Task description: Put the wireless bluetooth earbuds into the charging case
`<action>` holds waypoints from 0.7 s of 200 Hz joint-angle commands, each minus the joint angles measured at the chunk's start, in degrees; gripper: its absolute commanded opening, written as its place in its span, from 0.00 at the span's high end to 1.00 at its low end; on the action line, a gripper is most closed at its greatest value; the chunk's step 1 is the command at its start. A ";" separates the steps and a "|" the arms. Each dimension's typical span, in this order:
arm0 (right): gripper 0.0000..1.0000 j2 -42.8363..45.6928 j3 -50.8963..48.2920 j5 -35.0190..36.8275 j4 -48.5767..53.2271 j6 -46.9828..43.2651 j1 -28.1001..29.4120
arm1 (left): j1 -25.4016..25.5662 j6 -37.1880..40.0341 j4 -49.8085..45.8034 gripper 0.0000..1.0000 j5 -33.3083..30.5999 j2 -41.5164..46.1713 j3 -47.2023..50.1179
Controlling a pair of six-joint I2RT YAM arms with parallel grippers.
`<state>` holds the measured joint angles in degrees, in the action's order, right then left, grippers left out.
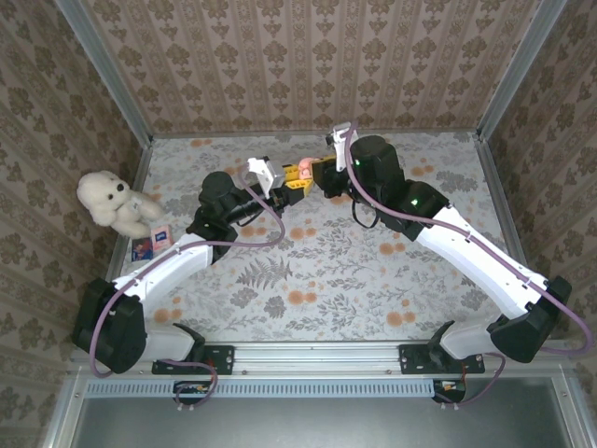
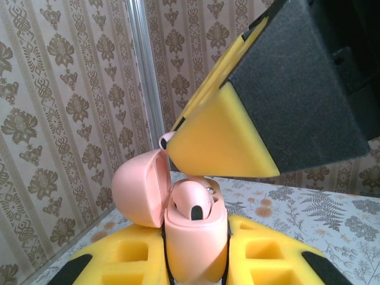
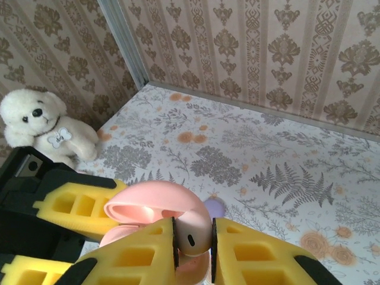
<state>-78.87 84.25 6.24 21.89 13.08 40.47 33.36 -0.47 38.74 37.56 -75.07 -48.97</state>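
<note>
- My left gripper is clamped narrow on the body of the small glossy pink plastic charging case, low centre in the left wrist view. The case's rounded lid is swung open to the left.
- My right gripper is pinched on one pink plastic earbud, just above the open case.
- Upper centre of the top view: both grippers meet there, raised over the table.
- The table has a pale cloth printed with ferns and orange flowers. Brown damask wallpaper and grey metal corner posts surround it.
- Count: one case and two earbuds, the second earbud seated in the case. There is one white plush bear at the left edge.
- One small lilac rounded thing peeks out behind my right fingers; I cannot tell what it is.
</note>
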 commanded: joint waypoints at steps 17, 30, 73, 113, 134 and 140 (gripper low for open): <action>0.79 -0.41 -1.02 2.02 2.45 -3.77 0.62 | 0.37 -0.43 1.03 1.00 0.36 -0.25 -2.31; 0.80 -0.41 -1.02 2.26 2.59 -4.90 0.83 | 0.34 -0.47 0.96 1.00 0.33 -0.25 -2.41; 0.80 -0.41 -0.92 5.00 2.39 -12.10 3.76 | 0.40 -0.31 0.55 1.00 0.41 -0.56 -2.84; 0.81 -2.22 -1.47 10.22 1.82 -18.29 7.23 | 0.34 -0.26 0.56 1.00 0.31 -0.67 -2.85; 0.81 -2.69 -1.94 12.21 1.45 -19.57 8.22 | 0.37 -0.15 0.47 1.00 0.18 -0.69 -2.77; 0.81 -2.65 -2.14 12.52 1.27 -19.67 8.38 | 0.39 -0.15 0.47 1.00 0.15 -0.69 -2.76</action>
<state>-79.79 83.88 17.87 21.93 -3.18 46.68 33.34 -0.45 36.58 37.71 -75.42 -49.17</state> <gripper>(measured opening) 0.198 0.210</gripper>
